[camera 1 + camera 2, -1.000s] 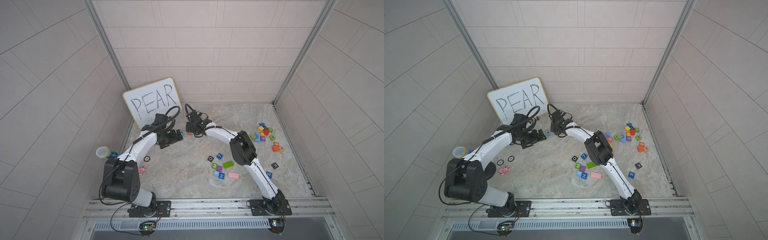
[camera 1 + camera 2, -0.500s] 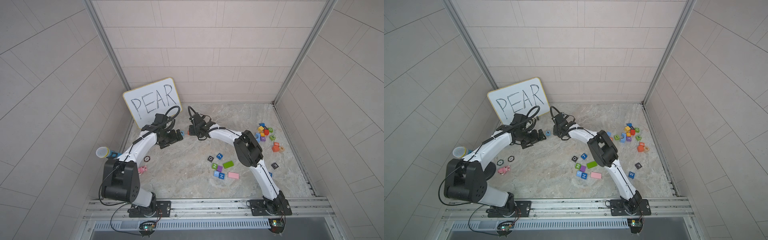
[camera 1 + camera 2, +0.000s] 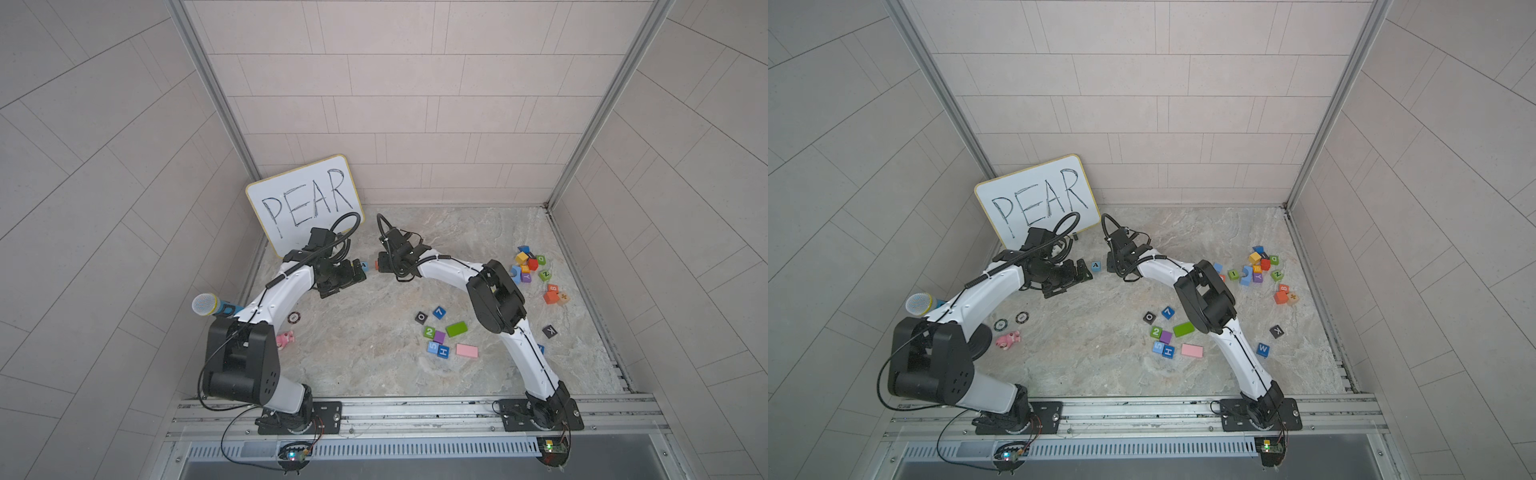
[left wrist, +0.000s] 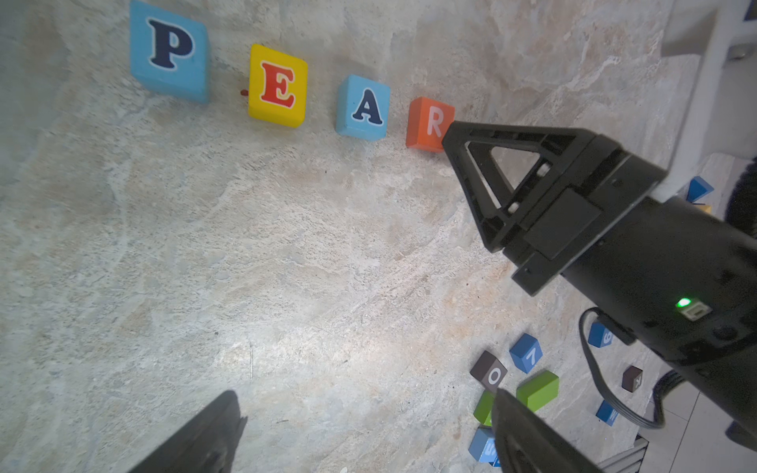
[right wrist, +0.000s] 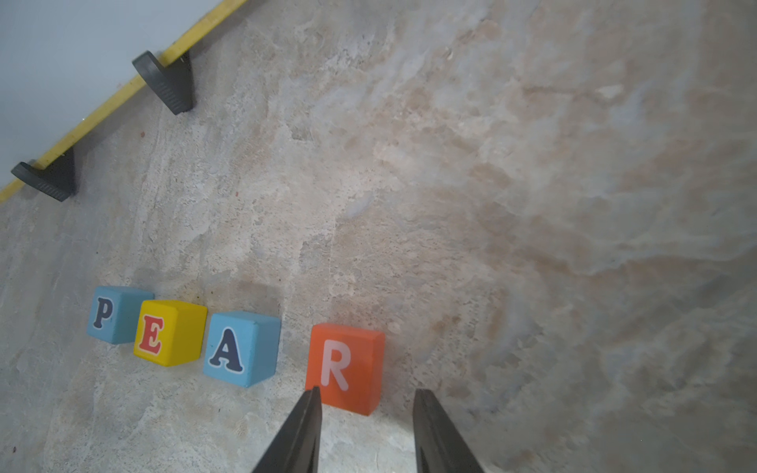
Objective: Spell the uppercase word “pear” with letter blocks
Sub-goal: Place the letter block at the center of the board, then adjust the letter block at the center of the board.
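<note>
Four letter blocks stand in a row on the stone floor: light blue P (image 5: 105, 314), yellow E (image 5: 164, 333), light blue A (image 5: 235, 348) and orange R (image 5: 344, 366). The same row shows in the left wrist view as P (image 4: 168, 51), E (image 4: 278, 86), A (image 4: 362, 108) and R (image 4: 428, 123). My right gripper (image 5: 366, 409) is open. Its fingertips (image 5: 313, 399) sit just short of the R block, which rests on the floor ungripped. In both top views the arms hide most of the row; only A (image 3: 1096, 265) and a sliver of R (image 3: 377, 265) show. My left gripper (image 4: 368, 442) is wide open over bare floor.
A whiteboard (image 3: 305, 203) reading PEAR leans at the back left on black feet (image 5: 168, 84). Loose blocks lie mid-floor (image 3: 440, 332) and in a heap at the right (image 3: 530, 266). A microphone (image 3: 205, 304), a pink toy (image 3: 284, 340) and chips (image 3: 1000, 324) lie by the left arm.
The right arm has shifted slightly rightward and toward the front, drawing its gripper back from the R block. The left arm has not moved.
</note>
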Controlling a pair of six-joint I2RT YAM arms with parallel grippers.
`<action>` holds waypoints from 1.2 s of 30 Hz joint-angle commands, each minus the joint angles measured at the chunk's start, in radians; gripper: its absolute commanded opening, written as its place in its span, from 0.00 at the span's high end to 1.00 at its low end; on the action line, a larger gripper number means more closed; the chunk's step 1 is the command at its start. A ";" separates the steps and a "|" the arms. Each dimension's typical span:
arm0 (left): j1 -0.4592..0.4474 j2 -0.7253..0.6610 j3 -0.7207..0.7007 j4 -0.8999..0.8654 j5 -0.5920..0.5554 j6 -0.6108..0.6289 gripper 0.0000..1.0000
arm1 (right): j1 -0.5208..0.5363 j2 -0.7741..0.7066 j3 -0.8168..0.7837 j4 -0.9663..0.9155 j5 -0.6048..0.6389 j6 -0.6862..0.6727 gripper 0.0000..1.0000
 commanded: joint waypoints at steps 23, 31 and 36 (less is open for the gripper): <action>0.005 -0.017 -0.008 0.001 0.008 0.000 0.01 | -0.006 0.019 0.019 0.025 -0.033 0.051 0.63; 0.005 -0.020 -0.009 0.001 0.007 -0.001 0.01 | -0.006 0.030 0.021 0.031 -0.036 0.059 0.63; 0.006 -0.020 -0.011 0.001 0.007 0.000 0.01 | -0.006 0.040 0.026 0.036 -0.040 0.065 0.63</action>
